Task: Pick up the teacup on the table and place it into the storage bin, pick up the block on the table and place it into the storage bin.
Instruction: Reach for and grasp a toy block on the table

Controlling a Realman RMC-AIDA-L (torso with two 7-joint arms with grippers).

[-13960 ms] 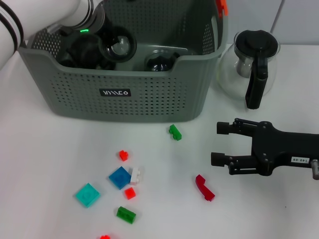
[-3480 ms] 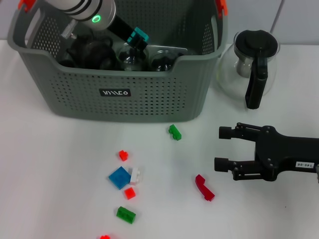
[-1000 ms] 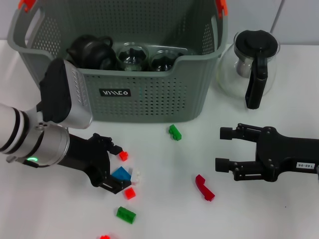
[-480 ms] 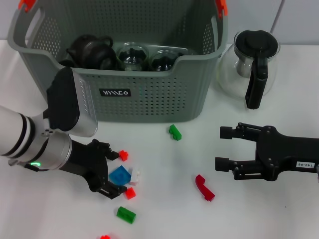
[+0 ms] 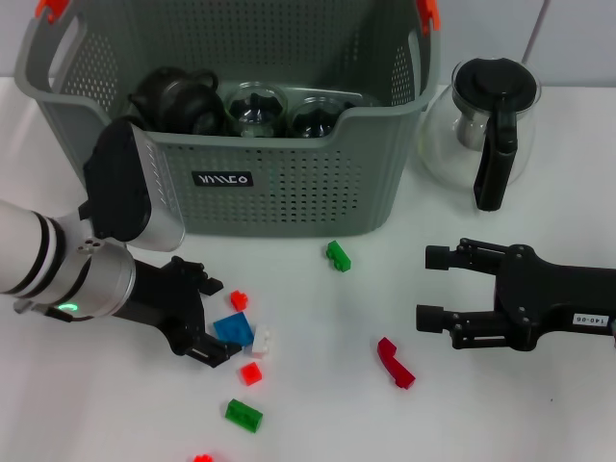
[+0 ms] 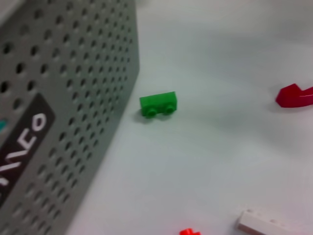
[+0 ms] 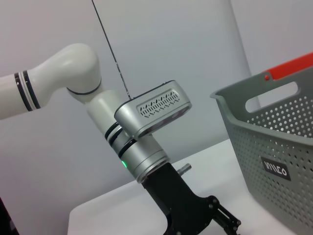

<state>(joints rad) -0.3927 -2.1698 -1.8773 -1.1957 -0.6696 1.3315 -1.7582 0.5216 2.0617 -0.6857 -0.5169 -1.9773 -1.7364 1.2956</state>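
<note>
The storage bin (image 5: 289, 192) stands at the back of the table. Inside it two glass teacups (image 5: 252, 106) rest next to a black teapot (image 5: 173, 91). Loose blocks lie in front of it: a blue block (image 5: 234, 329), a white one (image 5: 258, 340), small red ones (image 5: 239, 300), green ones (image 5: 338, 256) and a curved red piece (image 5: 395, 363). My left gripper (image 5: 212, 321) is low over the table, open, its fingers on either side of the blue block's left edge. My right gripper (image 5: 430, 287) hangs open at the right, holding nothing.
A glass pot with a black handle (image 5: 486, 130) stands right of the bin. The left wrist view shows the bin wall (image 6: 58, 122), a green block (image 6: 158, 104) and the curved red piece (image 6: 296, 95). Another green block (image 5: 243, 415) lies near the front edge.
My left arm carried a teal block into the bin, then came down to the blocks. In the last half second it shifted slightly back, and the blue block moved a little with it.
</note>
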